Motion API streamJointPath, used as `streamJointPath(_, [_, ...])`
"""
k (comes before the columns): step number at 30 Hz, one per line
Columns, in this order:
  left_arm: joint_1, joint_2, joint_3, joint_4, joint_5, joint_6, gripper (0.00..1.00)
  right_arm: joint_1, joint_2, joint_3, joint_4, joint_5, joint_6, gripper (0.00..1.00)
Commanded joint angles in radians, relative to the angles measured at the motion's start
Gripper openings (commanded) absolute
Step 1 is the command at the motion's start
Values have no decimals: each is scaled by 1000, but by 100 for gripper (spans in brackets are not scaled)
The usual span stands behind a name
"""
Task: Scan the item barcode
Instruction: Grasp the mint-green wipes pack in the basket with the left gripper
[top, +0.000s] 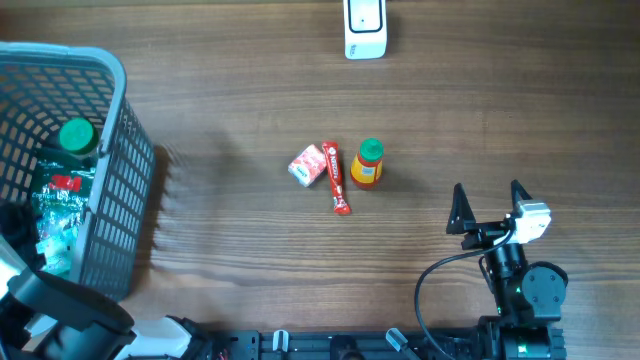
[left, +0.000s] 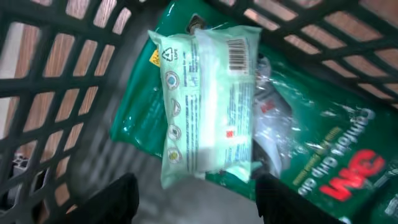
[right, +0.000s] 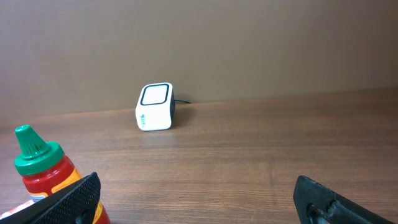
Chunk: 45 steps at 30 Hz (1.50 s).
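Overhead: basket (top: 122, 185) at the desk's left edge, scanner (top: 365, 28) at the far edge. Right gripper (top: 488, 200) toward the near right corner, spread wide, empty.

Left wrist: left gripper (left: 198, 200) partly spread over the pale green packet (left: 208, 99) inside the basket, barcode (left: 238, 53) up, nothing gripped.

Right wrist: scanner bare, nothing presented.

Judged barely begun: grasp, carry and scan all left.

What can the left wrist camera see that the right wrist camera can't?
Only the left wrist view shows the basket, with a pale packet showing its barcode, on a green bag. Only the right wrist view shows the white scanner and a red bottle with a green cap. Both show their own dark fingers, spread apart, and wooden table.
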Motion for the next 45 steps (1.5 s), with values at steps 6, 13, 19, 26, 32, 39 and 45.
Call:
streamJointPath(6, [7,6,-259,242,-49,-2,82,1,-6,-1,6,-11,-19,100])
streamJointPath(13, [7,42,-310,313,-63,-1,38,1,-6,-1,6,-11,-19,100])
streamJointPath(19, [7,47,-365,346,-79,2,100,1,-6,-1,6,-11,-19,100])
streamJointPath(26, [7,39,-403,363,-50,2,4,1,-6,-1,6,-11,-19,100])
streamJointPath(32, [7,-68,-249,196,-30,2,4,1,-6,-1,6,-11,-19,100])
streamJointPath(39, [-3,-266,32,118,390,150,4,1,-6,-1,6,-11,-19,100])
streamJointPath(45, [-231,-483,55,286,754,157,4,1,-6,-1,6,-11,-19,100])
